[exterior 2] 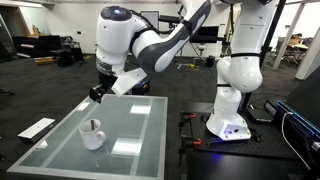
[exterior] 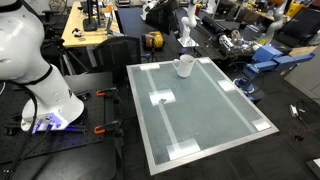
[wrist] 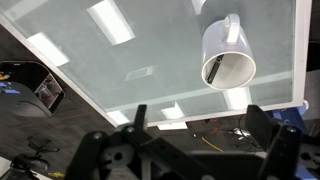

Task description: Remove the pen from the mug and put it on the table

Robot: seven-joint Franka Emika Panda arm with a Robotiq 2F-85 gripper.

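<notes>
The white mug (exterior: 184, 66) stands near one end of the grey-green table (exterior: 200, 120). It also shows in an exterior view (exterior 2: 93, 136) and in the wrist view (wrist: 228, 52). The dark pen (wrist: 212, 70) leans inside the mug, and its tip shows above the rim in an exterior view (exterior 2: 95, 126). My gripper (exterior 2: 98, 93) hangs in the air above and beside the mug, clear of it. In the wrist view its two fingers (wrist: 200, 125) are spread apart with nothing between them. The gripper is in frame in the exterior view that shows the whole table.
The white robot base (exterior 2: 235, 100) stands beside the table on a black frame. A wooden desk (exterior: 85, 30) and cluttered benches lie beyond the table's far end. Cables (wrist: 215, 140) lie on the floor past the table edge. White patches mark the table top.
</notes>
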